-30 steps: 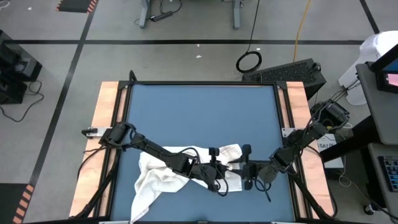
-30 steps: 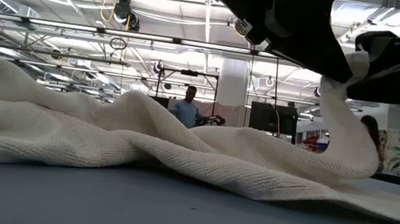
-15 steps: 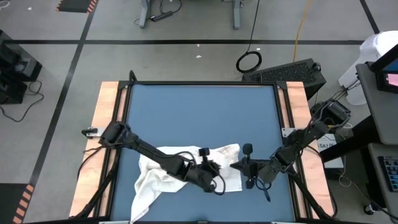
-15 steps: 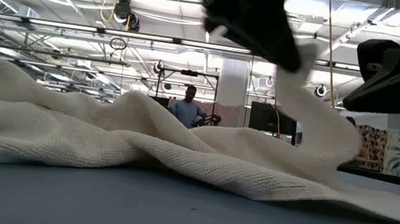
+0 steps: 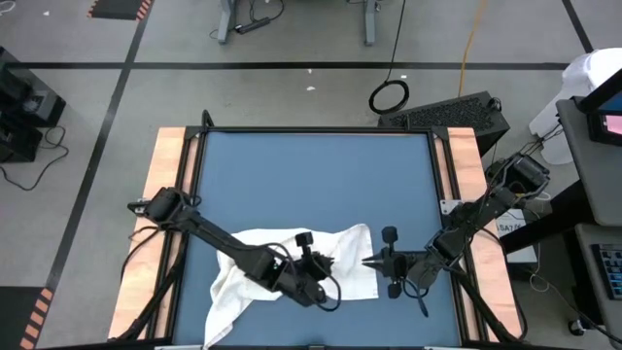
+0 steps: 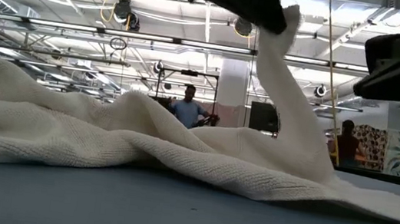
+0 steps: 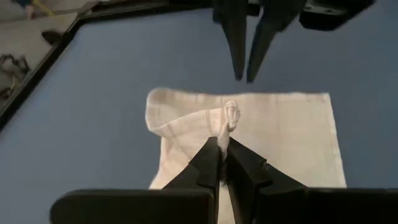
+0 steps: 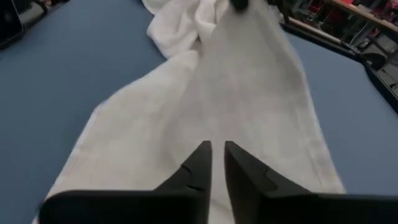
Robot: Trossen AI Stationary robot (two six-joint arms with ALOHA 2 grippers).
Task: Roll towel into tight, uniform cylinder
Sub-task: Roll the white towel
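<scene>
High view, towel position: towel (image 5: 292,258) lies on the blue mat (image 5: 311,175) in the lower centre of the frame, its right part spread flat, its left part bunched toward the lower left.
Progress: no rolled section shows; the cloth is rumpled and part-lifted, so I judge the task barely begun. Flattening and the whole roll remain.
Left gripper: left gripper (image 7: 224,146) is over the middle of the towel, jaws pinched nearly closed on a raised fold of cloth, which rises as a peak at upper centre of the low view.
Right gripper: right gripper (image 5: 372,260) sits at the towel's right edge, lower right of centre; jaws set narrow with a slim gap, holding nothing.
Towel material: thin white woven cloth, soft and limp, fine ribbed weave visible in the low view; drapes in loose ridges.
Mat material: smooth, matte blue sheet within a wooden table (image 5: 160,185) border.
</scene>
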